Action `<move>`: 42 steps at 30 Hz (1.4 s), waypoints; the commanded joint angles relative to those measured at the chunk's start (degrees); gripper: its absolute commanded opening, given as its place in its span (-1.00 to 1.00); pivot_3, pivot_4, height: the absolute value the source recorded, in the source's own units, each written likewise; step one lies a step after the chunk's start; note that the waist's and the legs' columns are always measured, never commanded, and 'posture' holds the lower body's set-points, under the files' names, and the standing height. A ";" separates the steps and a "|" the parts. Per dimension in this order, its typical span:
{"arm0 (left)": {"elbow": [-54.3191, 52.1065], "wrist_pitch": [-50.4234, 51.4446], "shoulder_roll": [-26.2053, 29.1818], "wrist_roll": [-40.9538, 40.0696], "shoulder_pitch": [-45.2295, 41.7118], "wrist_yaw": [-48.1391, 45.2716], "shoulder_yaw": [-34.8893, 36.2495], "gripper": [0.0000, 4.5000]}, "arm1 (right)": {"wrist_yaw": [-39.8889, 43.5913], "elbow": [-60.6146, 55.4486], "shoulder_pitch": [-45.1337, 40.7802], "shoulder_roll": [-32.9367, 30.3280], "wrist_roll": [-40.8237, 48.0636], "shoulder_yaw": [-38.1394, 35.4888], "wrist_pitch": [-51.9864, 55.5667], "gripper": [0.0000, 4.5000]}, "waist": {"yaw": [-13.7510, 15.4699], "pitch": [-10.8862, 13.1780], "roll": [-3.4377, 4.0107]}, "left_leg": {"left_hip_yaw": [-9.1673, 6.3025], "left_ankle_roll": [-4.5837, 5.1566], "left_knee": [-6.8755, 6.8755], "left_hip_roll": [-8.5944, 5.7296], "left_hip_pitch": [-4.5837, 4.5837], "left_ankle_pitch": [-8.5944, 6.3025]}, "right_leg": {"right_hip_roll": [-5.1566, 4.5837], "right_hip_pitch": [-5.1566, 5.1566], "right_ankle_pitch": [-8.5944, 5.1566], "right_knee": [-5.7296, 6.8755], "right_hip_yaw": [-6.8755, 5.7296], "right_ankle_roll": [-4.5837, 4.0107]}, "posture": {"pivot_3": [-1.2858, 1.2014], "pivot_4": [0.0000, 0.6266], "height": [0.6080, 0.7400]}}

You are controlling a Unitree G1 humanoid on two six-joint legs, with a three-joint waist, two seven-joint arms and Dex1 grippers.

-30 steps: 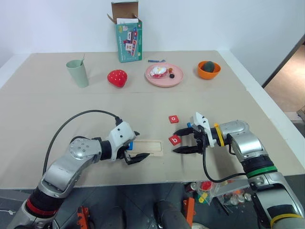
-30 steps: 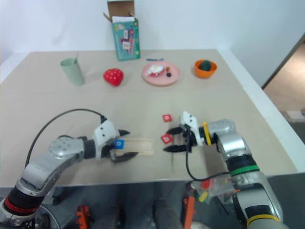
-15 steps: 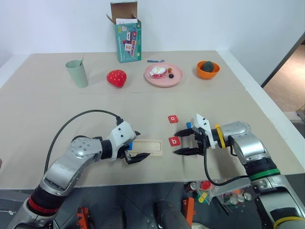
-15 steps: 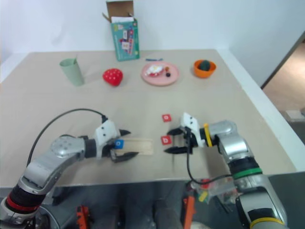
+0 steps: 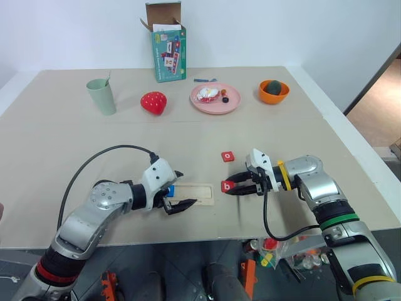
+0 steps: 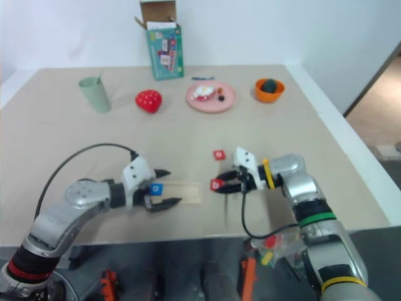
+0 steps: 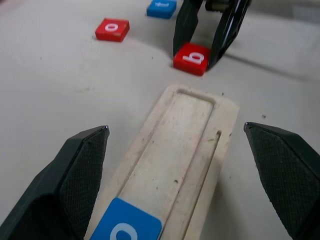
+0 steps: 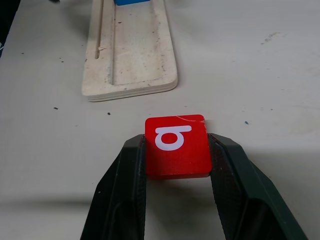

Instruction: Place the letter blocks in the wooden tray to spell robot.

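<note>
beige table [image 5: 75,150], right gripper [image 8: 176,165] clamping red b block [image 8: 176,146] (beside wooden tray [image 8: 131,52]), left gripper [image 7: 185,165] wide apart

Lighting is bright and even across the desk [image 5: 75,150], diffuse from above. Shadows are soft and short: a faint one beneath the right gripper [image 8: 176,150], another under the wooden tray [image 8: 130,55] rim. No harsh glare; the pale wall beyond the far edge reads near white. The right eye view is slightly softer than the left. In the left wrist view, the near fingers [image 7: 75,175] are in focus, the desk surface beyond sharp.
</note>
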 commanded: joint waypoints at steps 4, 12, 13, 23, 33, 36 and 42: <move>-1.11 -7.35 2.35 -8.01 7.70 -6.91 12.64 1.00 | 1.13 -8.36 -0.26 -2.28 3.10 -2.13 4.22 -0.47 | -0.02 0.03 0.04 | 0.00 0.00 -0.02 0.06 -0.06 0.00 | 0.02 -0.09 0.00 0.01 -0.03 -0.05 | 0.03 -0.52 1.00; 3.60 -14.86 6.76 -11.97 12.28 -15.88 21.09 1.00 | -2.93 -20.57 -3.38 1.28 3.81 2.71 18.37 -0.47 | -0.09 0.04 0.06 | 0.02 -0.05 -0.01 0.11 -0.03 0.03 | 0.08 -0.11 0.02 0.01 -0.08 -0.14 | 0.03 -0.52 1.00; 5.43 -17.94 6.41 -10.67 12.24 -16.27 21.45 1.00 | -4.18 -20.99 -3.64 2.52 3.36 3.62 19.69 -0.47 | -0.07 0.04 0.06 | 0.01 -0.05 -0.01 0.13 -0.03 0.03 | 0.09 -0.11 0.02 0.01 -0.10 -0.15 | 0.03 -0.52 1.00; 8.46 -25.16 3.78 -11.85 16.60 -19.30 20.49 1.00 | -10.57 -18.99 -4.28 7.02 -1.63 8.61 19.03 -0.47 | -0.02 0.05 0.07 | 0.04 -0.19 -0.03 0.12 -0.21 -0.02 | -0.03 -0.23 0.00 -0.01 -0.15 -0.23 | 0.03 -0.52 1.00; 5.11 -25.93 1.93 -12.01 19.96 -15.22 21.20 1.00 | -13.86 -18.43 -5.87 10.76 -1.75 8.60 21.17 -0.47 | -0.04 0.04 0.07 | 0.00 -0.22 -0.02 0.19 -0.17 -0.04 | 0.08 -0.23 -0.04 0.01 -0.18 -0.19 | 0.03 -0.52 1.00; 4.85 -25.41 1.65 -12.42 19.64 -13.26 21.75 1.00 | -13.94 -20.19 -6.14 11.77 -0.97 8.50 23.32 -0.47 | -0.04 0.04 0.07 | -0.05 -0.22 -0.02 0.24 -0.18 -0.03 | 0.15 -0.24 -0.03 0.01 -0.19 -0.22 | 0.03 -0.52 1.00; 4.63 -25.95 2.20 -12.61 20.40 -12.70 22.20 1.00 | -14.61 -24.12 -5.91 13.16 -0.14 9.36 27.33 -0.47 | -0.04 0.04 0.07 | -0.04 -0.22 -0.03 0.26 -0.18 -0.04 | 0.16 -0.24 -0.03 0.01 -0.19 -0.22 | 0.03 -0.52 1.00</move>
